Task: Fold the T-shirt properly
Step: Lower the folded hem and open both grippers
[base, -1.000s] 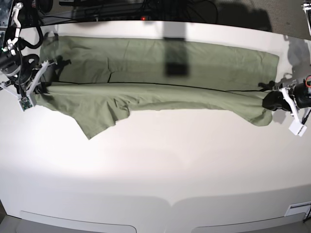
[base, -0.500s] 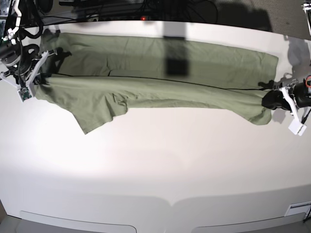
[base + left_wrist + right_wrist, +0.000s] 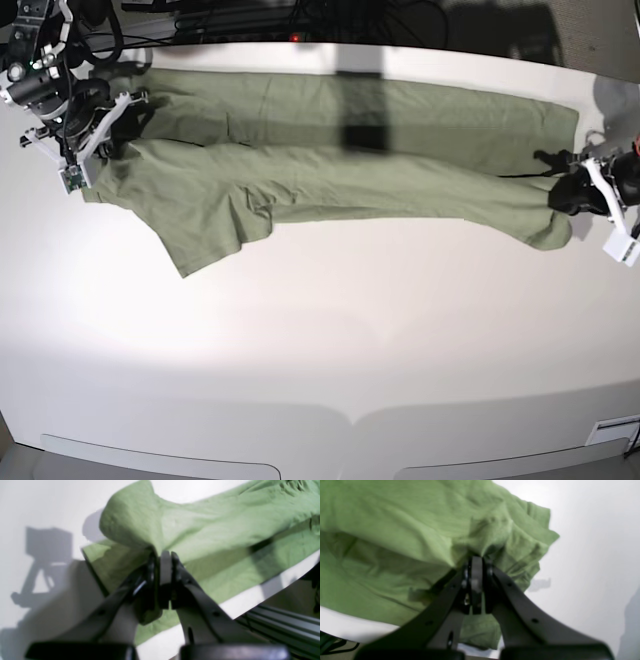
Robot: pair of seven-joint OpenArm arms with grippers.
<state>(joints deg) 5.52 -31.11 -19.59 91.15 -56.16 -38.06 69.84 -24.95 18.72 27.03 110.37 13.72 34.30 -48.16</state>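
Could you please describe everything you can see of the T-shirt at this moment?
The T-shirt is plain sage-green, wrinkled, soft woven-looking fabric without graphics. It lies stretched lengthwise along the far side of the white table, its near layer folded over the far one, one sleeve splaying toward the camera. The right end effector and left end effector each pinch an opposite end.

The T-shirt is showing as soft, matt green cloth, finely textured and creased. The table is gleaming smooth and white, while the left gripper and right gripper are appearing as matt black plastic.
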